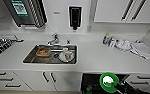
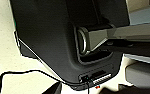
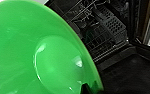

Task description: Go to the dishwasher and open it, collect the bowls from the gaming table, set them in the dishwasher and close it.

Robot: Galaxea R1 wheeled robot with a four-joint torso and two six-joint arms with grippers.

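- Head view is showing a white counter with a steel sink [image 1: 28, 58], and below it, to the sink's right, the open dishwasher [image 1: 91, 82] with its dark interior
- The lime-green bowl [image 1: 109, 82] is hanging over that opening, carried on the right arm; the right gripper's own fingers are not showing clearly, so I cannot tell how they are clamping the rim
- The right wrist view is putting the same bowl [image 3: 41, 57] close up, with the wire rack [image 3: 101, 32] beyond it
- Loading seems to be the step in hand; next, the bowl is needing lowering onto a free spot in the rack
- The left gripper's state I cannot tell
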